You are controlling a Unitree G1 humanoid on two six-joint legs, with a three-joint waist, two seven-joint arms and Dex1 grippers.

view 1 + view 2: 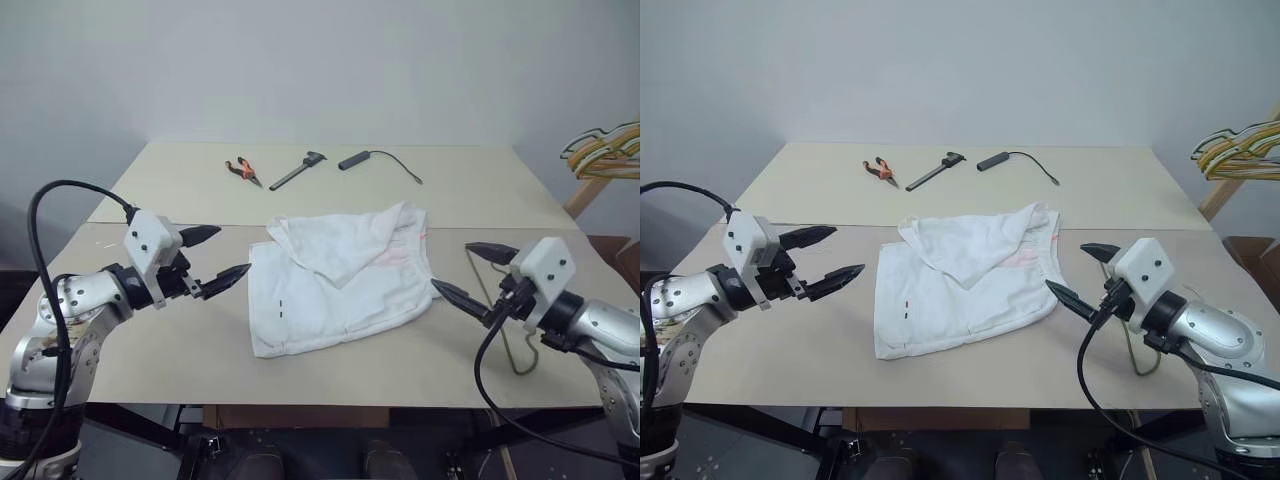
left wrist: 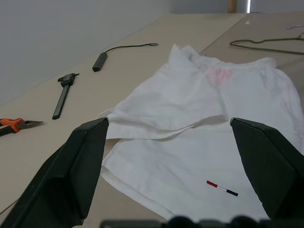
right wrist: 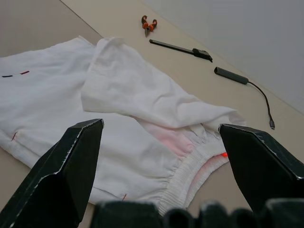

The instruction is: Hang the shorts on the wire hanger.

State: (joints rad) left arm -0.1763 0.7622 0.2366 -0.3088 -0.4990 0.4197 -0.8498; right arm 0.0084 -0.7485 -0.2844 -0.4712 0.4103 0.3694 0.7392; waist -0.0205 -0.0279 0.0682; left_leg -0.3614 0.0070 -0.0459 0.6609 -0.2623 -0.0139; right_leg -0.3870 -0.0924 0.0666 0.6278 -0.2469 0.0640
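The shorts (image 1: 340, 277) lie flat in the middle of the tabletop (image 1: 180, 360), between the two grippers. The wire hanger (image 1: 500, 310) lies by the right edge, under the right gripper (image 1: 470, 270), so that arm is nearer. The left gripper (image 1: 215, 257) and right one are wide open, holding nothing
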